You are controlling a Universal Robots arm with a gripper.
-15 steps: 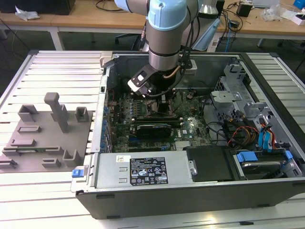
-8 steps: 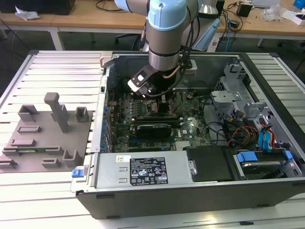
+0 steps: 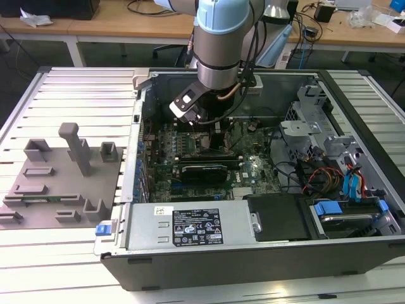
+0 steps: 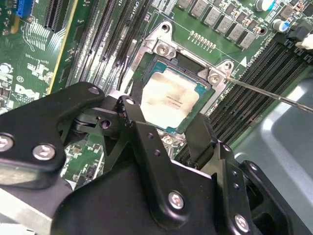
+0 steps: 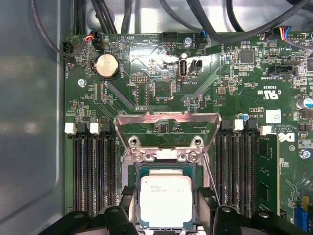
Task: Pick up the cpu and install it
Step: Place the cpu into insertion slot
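The cpu [image 5: 166, 200] [image 4: 171, 95], a small silvery square with a pale rim, lies flat in the motherboard's open socket [image 5: 138, 171]. My gripper [image 5: 166, 208] [image 4: 164, 122] hangs low over it, with one black finger [image 5: 128, 196] at each of two opposite sides. A narrow gap shows between each finger and the chip, so the gripper is open. The socket's metal load plate [image 5: 166, 128] stands swung up and its thin lever [image 4: 274, 95] is free. In the exterior view the arm reaches down into the computer case, with the gripper [image 3: 197, 119] over the green motherboard [image 3: 253, 168].
Memory slots [image 5: 95, 171] flank the socket on both sides, and cables [image 5: 205, 19] run along the board's edge. A grey fixture plate [image 3: 38, 202] with plastic blocks lies at the exterior view's left. The power supply [image 3: 190, 225] and drive cages [image 3: 342, 164] fill other parts of the case.
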